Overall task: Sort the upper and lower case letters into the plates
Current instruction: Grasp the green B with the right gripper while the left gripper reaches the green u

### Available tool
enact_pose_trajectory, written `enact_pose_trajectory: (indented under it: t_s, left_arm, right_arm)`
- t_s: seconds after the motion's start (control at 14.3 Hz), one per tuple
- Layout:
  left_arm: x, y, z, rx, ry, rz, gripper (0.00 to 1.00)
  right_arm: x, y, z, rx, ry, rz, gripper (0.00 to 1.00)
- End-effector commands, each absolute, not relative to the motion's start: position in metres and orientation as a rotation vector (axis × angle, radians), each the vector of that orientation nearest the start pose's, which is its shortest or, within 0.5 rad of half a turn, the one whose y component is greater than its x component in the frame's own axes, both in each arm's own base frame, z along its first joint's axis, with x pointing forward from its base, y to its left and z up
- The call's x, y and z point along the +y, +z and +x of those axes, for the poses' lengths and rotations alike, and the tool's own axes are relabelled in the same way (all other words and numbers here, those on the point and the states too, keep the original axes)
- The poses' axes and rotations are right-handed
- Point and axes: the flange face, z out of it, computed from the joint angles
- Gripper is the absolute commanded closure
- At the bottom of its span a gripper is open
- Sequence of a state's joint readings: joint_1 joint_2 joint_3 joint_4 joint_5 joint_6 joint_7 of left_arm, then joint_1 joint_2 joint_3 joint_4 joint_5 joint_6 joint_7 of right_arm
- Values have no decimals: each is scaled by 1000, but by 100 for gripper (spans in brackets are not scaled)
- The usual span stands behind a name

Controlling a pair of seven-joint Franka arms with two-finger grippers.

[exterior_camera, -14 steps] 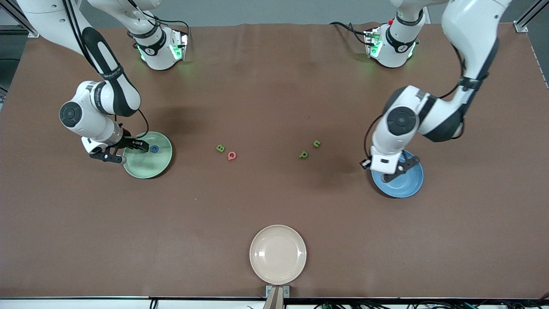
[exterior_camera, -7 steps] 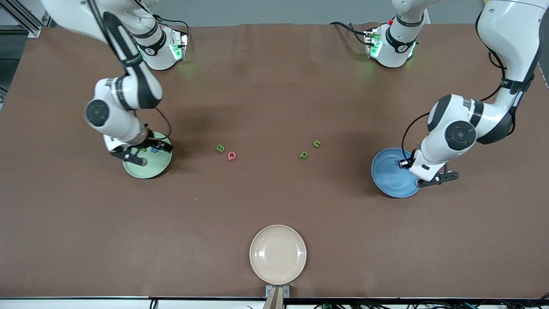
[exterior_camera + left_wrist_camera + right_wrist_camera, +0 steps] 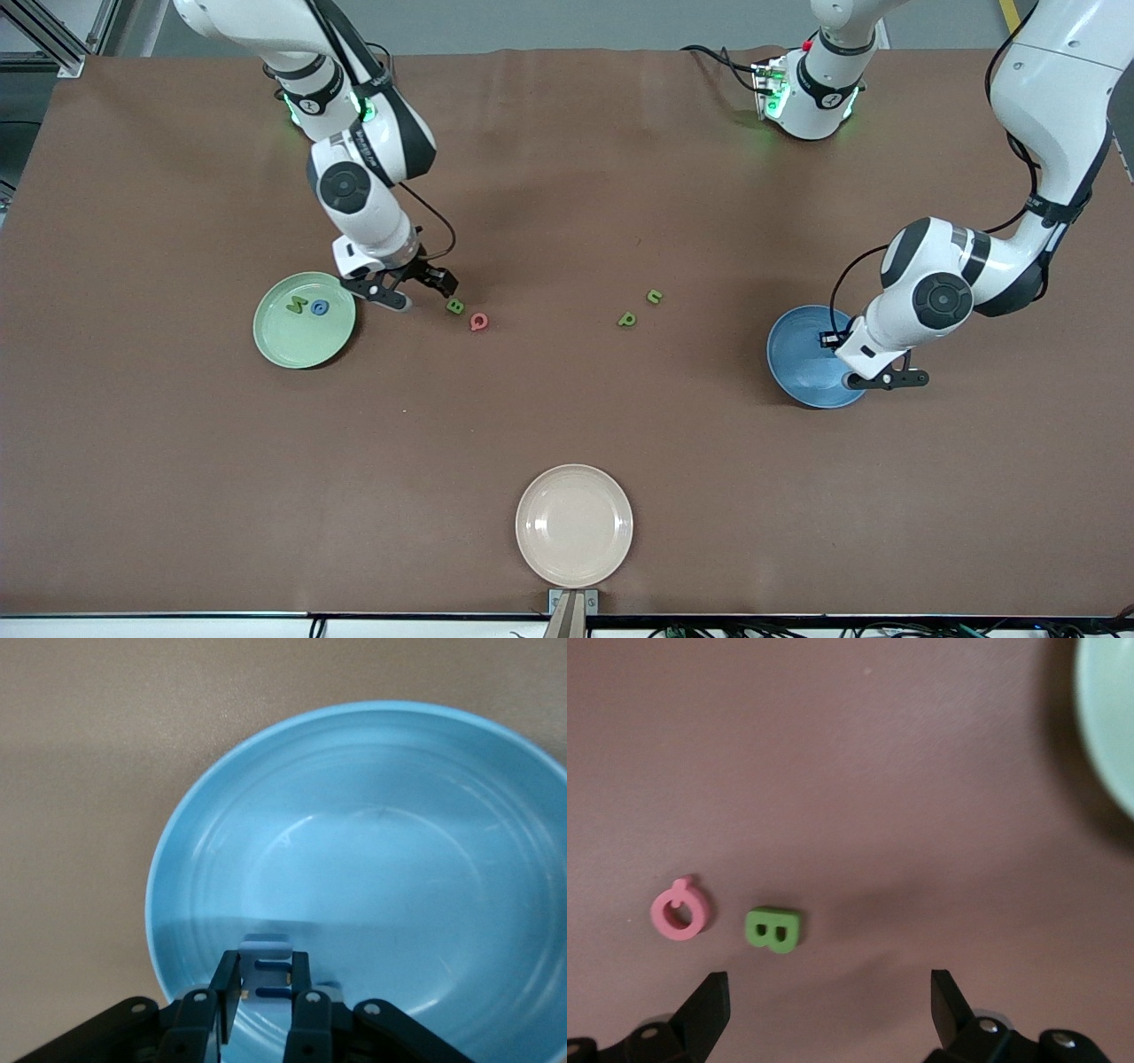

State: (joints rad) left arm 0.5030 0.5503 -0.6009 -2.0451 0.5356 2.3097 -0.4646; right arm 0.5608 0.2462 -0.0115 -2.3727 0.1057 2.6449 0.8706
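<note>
My right gripper (image 3: 416, 288) is open and low over the table, between the pale green plate (image 3: 275, 346) and a green letter B (image 3: 454, 307). In the right wrist view the B (image 3: 773, 930) and a pinkish red letter Q (image 3: 679, 911) lie just ahead of the open gripper (image 3: 828, 1010). The pale green plate holds a green letter M (image 3: 297, 307) and a blue letter (image 3: 320, 307). My left gripper (image 3: 873, 381) is over the blue plate (image 3: 797, 354). It (image 3: 266, 992) is shut on a blue letter E (image 3: 266, 967) above the blue plate (image 3: 177, 859).
Two small green letters (image 3: 626, 320) (image 3: 654, 297) lie mid-table between the Q (image 3: 479, 322) and the blue plate. A cream-beige plate (image 3: 574, 525) stands near the table's front edge. An edge of the pale green plate (image 3: 1112, 726) shows in the right wrist view.
My right gripper moved off the pale green plate toward the B, and a green M now lies in that plate. My left gripper shifted from over the blue plate's rim to its middle.
</note>
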Motion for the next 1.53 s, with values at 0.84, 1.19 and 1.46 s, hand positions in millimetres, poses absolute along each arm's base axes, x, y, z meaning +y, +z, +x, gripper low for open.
enact_pose_trajectory:
  t_s: [0.84,1.19,1.46]
  left_arm:
    - [-150,267,575,120,63,-3029,0]
    - [-264,261,522,349,82,-3027,0]
    - [-322,254,484,591,93,-2993,1]
  right_arm:
    - [303,177,448,738,11,-3016,35]
    - [300,177,454,751,5,-3014,47]
    - [292,177,459,767,-2,-3016,66]
